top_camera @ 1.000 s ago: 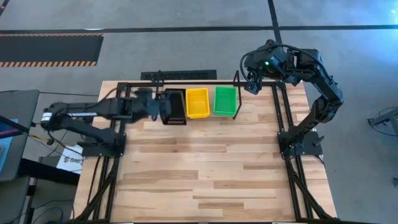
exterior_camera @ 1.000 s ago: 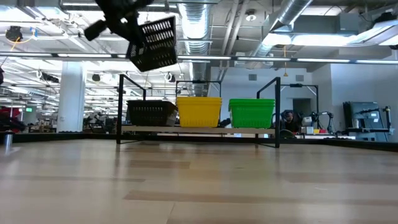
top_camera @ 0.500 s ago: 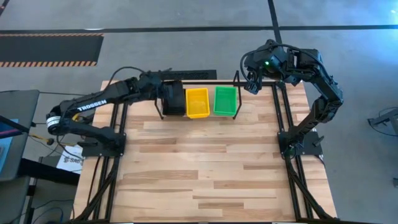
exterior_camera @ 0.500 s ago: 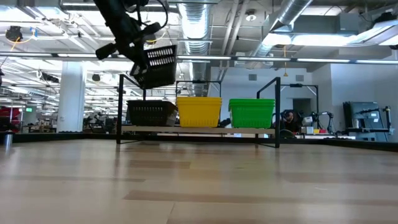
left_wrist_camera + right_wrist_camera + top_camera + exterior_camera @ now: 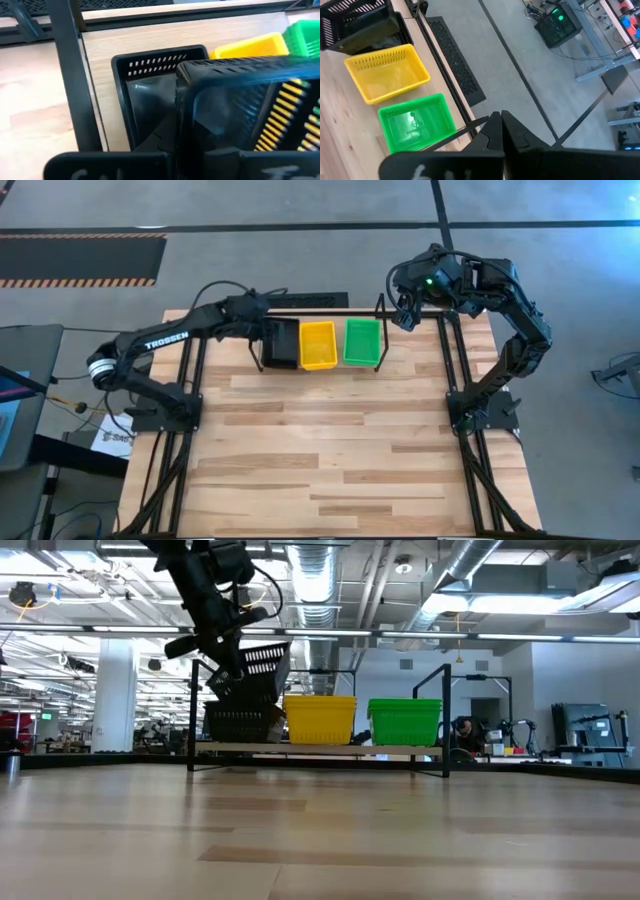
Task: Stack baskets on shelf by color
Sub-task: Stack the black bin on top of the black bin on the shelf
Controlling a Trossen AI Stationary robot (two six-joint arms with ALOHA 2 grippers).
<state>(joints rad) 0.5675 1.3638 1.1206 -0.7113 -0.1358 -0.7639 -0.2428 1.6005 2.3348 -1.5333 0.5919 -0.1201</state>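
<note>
Two black baskets share the left end of the shelf point(image 5: 320, 750): the left gripper point(image 5: 232, 668) is clamped on a tilted black basket point(image 5: 255, 668) just above the black stack point(image 5: 240, 722) on the board. Next comes the yellow stack point(image 5: 318, 344) in the middle, then the green stack point(image 5: 362, 341) on the right. Over at the far right corner, the right gripper point(image 5: 408, 314) hangs above the table point(image 5: 330, 450), fingers pressed together, gripping nothing.

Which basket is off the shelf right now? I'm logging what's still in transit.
The tilted black basket, held by the left hand just above the black stack. The yellow and green ones sit level on the shelf.
</note>
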